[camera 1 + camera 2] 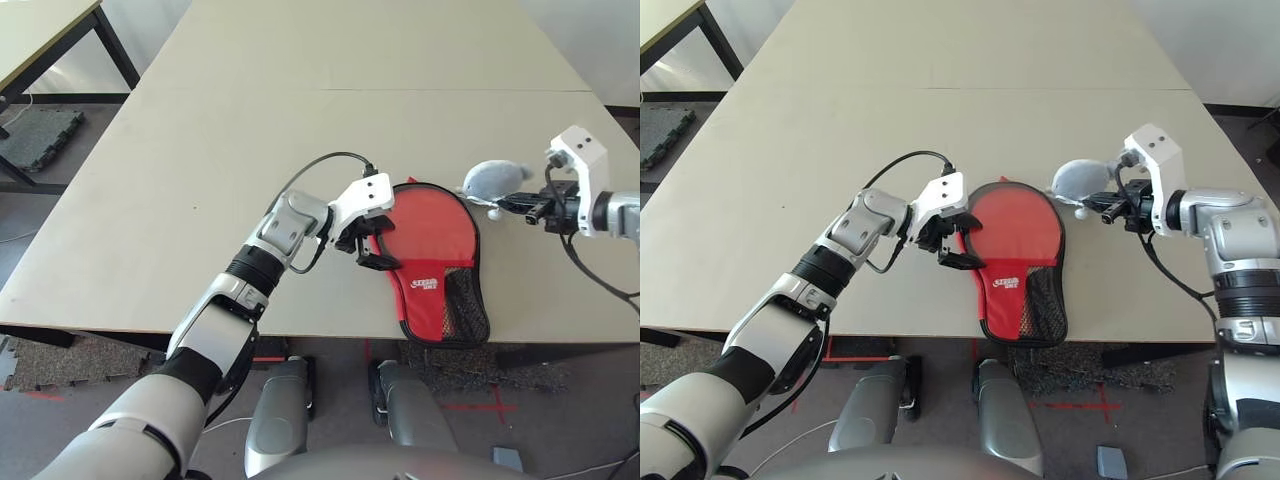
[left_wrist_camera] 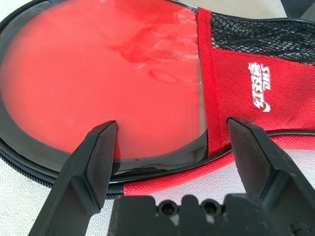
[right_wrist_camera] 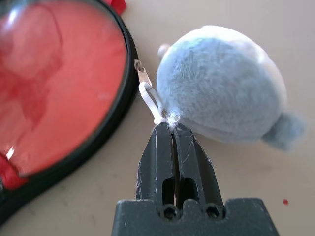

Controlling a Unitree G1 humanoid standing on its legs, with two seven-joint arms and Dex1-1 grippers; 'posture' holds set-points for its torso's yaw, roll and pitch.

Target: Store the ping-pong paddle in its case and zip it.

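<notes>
At the tabletop's (image 1: 200, 170) near edge the case (image 1: 445, 290) lies with the paddle (image 1: 432, 228) inside, the left hand (image 1: 366, 243) spread wide at its rim, while farther right the right hand (image 3: 172, 129) pinches the plush toy's (image 3: 221, 83) white cord (image 3: 150, 101).

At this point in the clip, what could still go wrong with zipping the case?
The right gripper is shut on the plush toy's white loop, which joins the zip pull; the thin loop could slip free or strain. The left gripper is open over the case edge without holding it, so the case may slide on the table when pulled.
</notes>
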